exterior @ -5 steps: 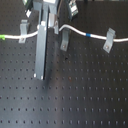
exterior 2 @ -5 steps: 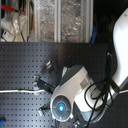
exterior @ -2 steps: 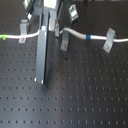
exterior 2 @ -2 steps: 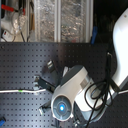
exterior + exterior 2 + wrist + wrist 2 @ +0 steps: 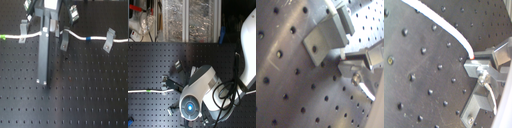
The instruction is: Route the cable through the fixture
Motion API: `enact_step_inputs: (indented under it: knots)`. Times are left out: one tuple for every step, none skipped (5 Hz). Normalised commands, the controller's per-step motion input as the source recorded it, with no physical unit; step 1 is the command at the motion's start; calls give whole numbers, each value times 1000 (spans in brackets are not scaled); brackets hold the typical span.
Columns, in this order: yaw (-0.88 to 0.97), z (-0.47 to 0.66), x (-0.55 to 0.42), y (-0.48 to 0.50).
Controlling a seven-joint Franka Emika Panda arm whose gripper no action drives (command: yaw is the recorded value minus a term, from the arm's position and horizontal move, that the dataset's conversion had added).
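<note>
The white cable (image 5: pixel 75 34) lies across the black perforated board, with a green band (image 5: pixel 3 37) at the first exterior view's left and a blue band (image 5: pixel 87 38) further right. It passes grey clips (image 5: pixel 107 42). My gripper (image 5: pixel 51 31) comes down over the cable between two clips and hides a short stretch of it. In the second wrist view the cable (image 5: pixel 441 25) runs straight into the fingers (image 5: pixel 478 67), which are shut on it close to the board. In the second exterior view the cable (image 5: pixel 143 92) is partly hidden by the gripper (image 5: pixel 171 86) and arm.
A grey clip (image 5: pixel 23 30) holds the cable near the green band, and another (image 5: pixel 65 42) stands just beside the gripper. A clip (image 5: pixel 326 35) is close to the fingers in the first wrist view. The white arm (image 5: pixel 203 95) and its black hoses fill the second exterior view's right.
The gripper has shifted slightly toward the first exterior view's right, still holding the cable. The clips have not moved.
</note>
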Motion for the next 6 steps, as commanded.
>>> enact_step_inputs:
  knots:
    - [-46,-38,-4,-56]
    - [0,1,-10,-74]
    - [0,4,-146,-284]
    - [100,-66,-362,-133]
    - [-31,2,-95,16]
    - [-40,-60,-37,280]
